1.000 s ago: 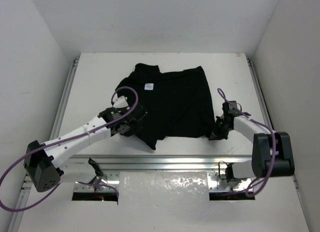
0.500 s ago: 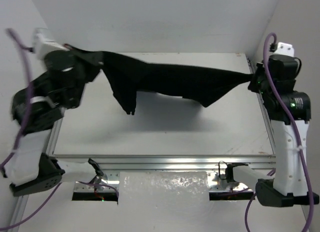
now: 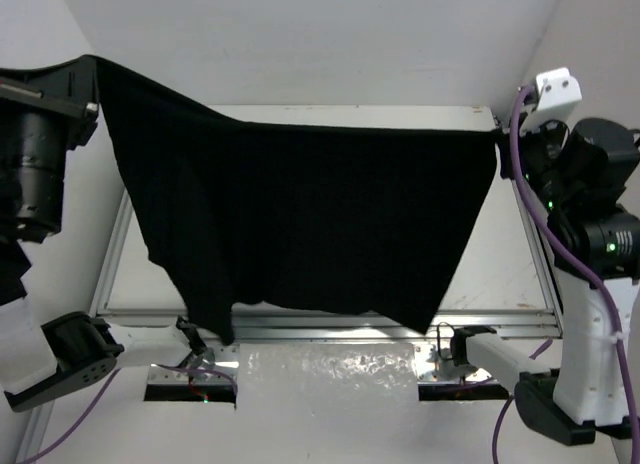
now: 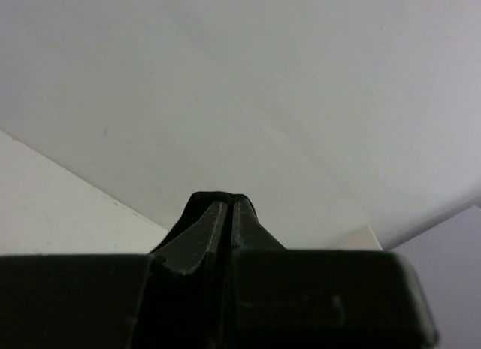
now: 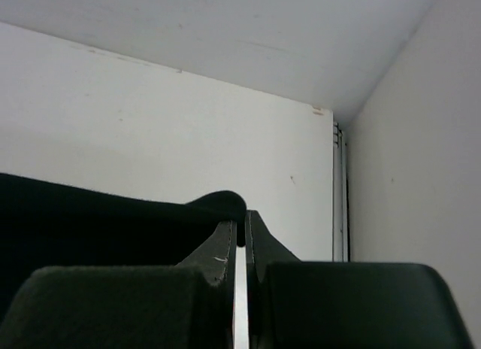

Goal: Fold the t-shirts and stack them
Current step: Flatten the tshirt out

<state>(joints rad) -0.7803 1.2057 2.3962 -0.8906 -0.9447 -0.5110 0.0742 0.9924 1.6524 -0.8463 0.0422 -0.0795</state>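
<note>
1. Left end effector (image 4: 225,204): fingers are pressed together with a nub of black cloth showing over the tips. It is clamped on one top corner of the t-shirt (image 3: 320,214). The bite looks small, so I judge the hold thin and would avoid jerks.
2. Right end effector (image 5: 240,217): only a narrow slit shows between the fingers, with cloth lapped over the tips. It is gripping the opposite corner, and the fabric runs off to its left.
3. Between the two, the shirt hangs in mid-air like a curtain. The top edge is nearly taut. The hem droops lower under the left end effector than under the right.
4. Below both is the bench (image 3: 505,274). I cannot tell whether the hem touches it.
5. To do this well, lower both ends together and level, at an unchanged spread. Let the hem land first, then lay the body flat and uncreased before any fold.
</note>
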